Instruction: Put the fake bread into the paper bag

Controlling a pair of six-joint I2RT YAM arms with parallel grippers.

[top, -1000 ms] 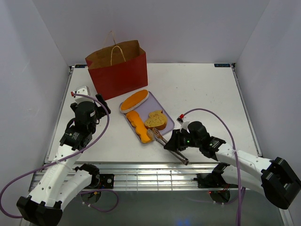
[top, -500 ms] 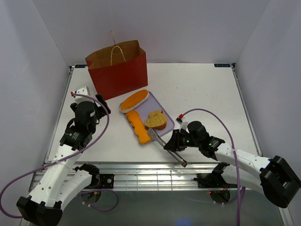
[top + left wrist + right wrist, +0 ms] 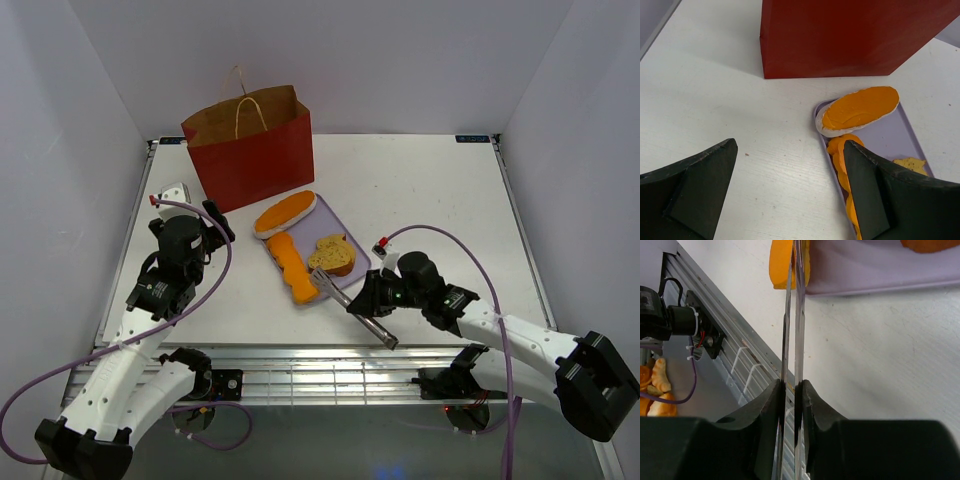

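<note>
Change: right fingers [image 3: 765, 410] have just clamped shut on the tongs [image 3: 338, 293], pressing the two blades almost together; a second ago the blades stood apart.
Tongs tip: out ahead of the right fingers, now over the near end of the ridged orange bread [image 3: 290, 265] on the tray [image 3: 890, 135]; I cannot tell whether it pinches the piece.
Other arm: left fingers [image 3: 700, 175] spread wide, holding nothing, hovering over the surface [image 3: 420, 190].
Bread: long loaf [image 3: 285, 212] and crusted slice [image 3: 332, 255] lie on the tray, ahead of the left fingers and to their right.
Bag: paper bag [image 3: 255, 160] upright, straight ahead of the left fingers, well beyond the right ones.
Meaning: I judge the tool secured and no bread bagged yet; taking a piece would need the blades reopened around it.
</note>
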